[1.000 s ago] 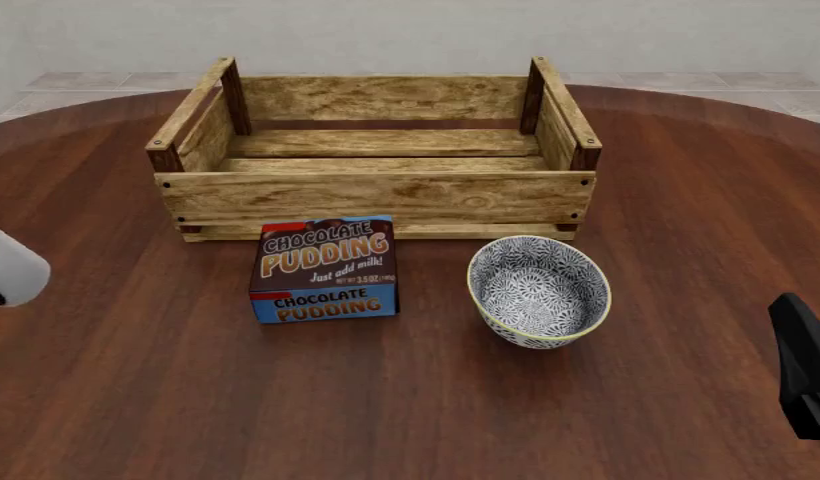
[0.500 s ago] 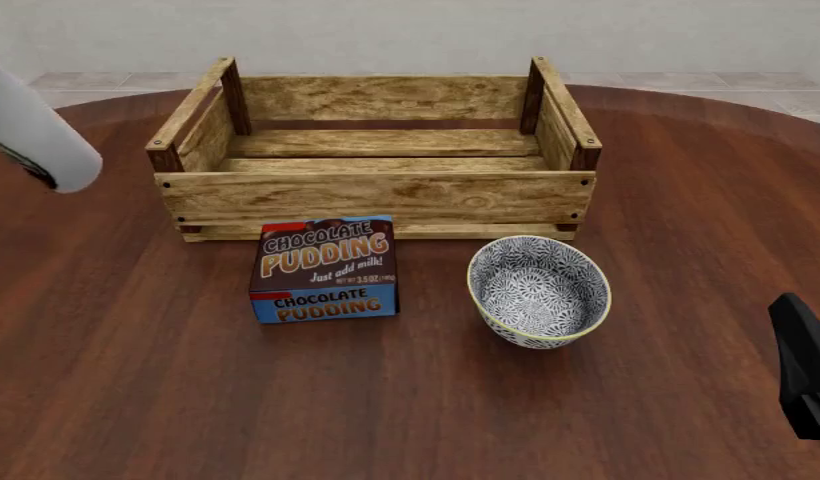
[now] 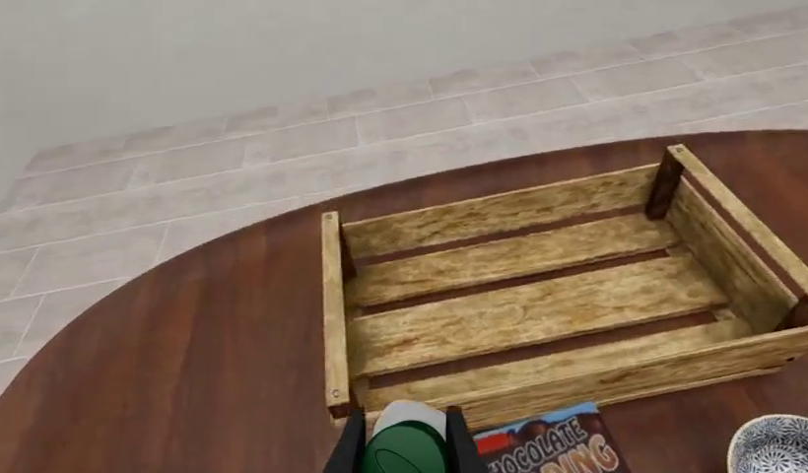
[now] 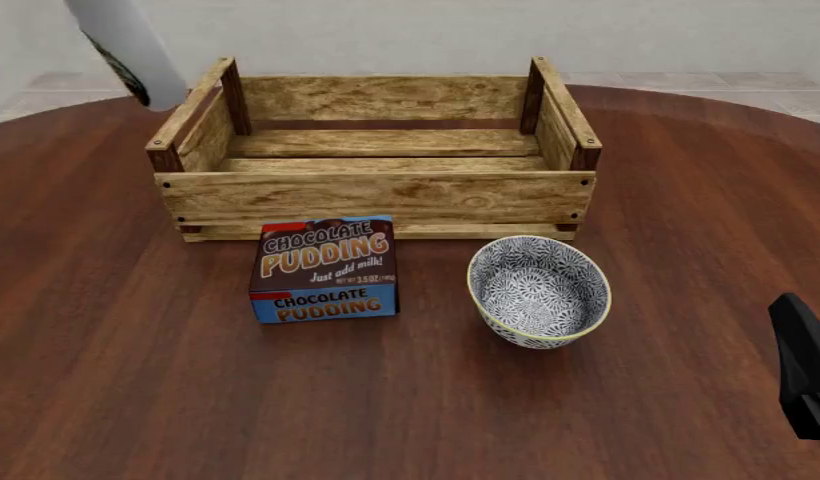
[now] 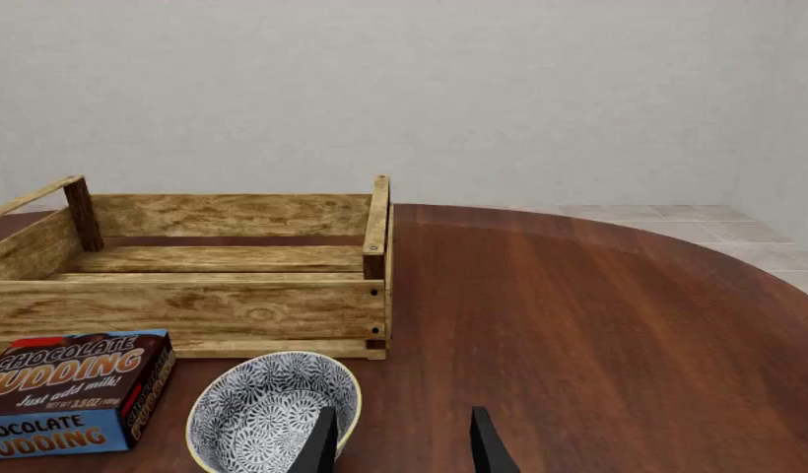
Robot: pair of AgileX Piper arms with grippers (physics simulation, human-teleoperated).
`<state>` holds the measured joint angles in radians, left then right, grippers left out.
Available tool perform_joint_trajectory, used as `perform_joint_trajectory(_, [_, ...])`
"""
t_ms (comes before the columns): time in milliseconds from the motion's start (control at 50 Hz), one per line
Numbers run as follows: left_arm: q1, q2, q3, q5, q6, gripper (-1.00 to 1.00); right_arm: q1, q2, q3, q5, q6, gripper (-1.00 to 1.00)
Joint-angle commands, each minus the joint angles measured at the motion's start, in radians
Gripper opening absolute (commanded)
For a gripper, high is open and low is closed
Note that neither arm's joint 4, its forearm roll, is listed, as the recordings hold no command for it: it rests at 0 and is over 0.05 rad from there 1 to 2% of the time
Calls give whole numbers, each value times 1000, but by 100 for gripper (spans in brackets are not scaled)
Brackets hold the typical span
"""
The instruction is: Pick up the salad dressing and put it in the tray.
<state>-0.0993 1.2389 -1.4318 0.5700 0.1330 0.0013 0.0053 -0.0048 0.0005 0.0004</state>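
The salad dressing [image 4: 121,45], a slim white bottle with a dark green label, hangs tilted in the air at the upper left of the front view, just left of the tray's far left corner post. In the left wrist view my left gripper [image 3: 401,445] is shut on the bottle [image 3: 407,451], its dark fingers [image 3: 344,453] on either side of it. The tray [image 4: 377,195] is a light-wood slatted crate, empty, also in the left wrist view [image 3: 509,212] beyond the bottle. My right gripper [image 5: 401,445] is open and empty, low at the front right [image 4: 806,375].
A brown-and-blue chocolate pudding box [image 4: 325,268] lies in front of the tray. A blue-white patterned bowl [image 4: 538,290] stands to its right, close ahead of my right gripper [image 5: 273,409]. The dark wood table [image 4: 143,380] is round.
The bottle has risen and moved forward and to the right, from the table's left edge to high beside the tray's far left corner. The right arm has not moved.
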Motion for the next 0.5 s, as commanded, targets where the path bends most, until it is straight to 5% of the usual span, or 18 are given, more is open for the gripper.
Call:
perform_joint_trajectory(20, [-69, 186, -177, -29, 24, -100, 0, 0, 0, 0, 0, 100])
perform_joint_trajectory(500, [-113, 564, -607, 33, -5, -100, 0, 0, 0, 0, 0, 100])
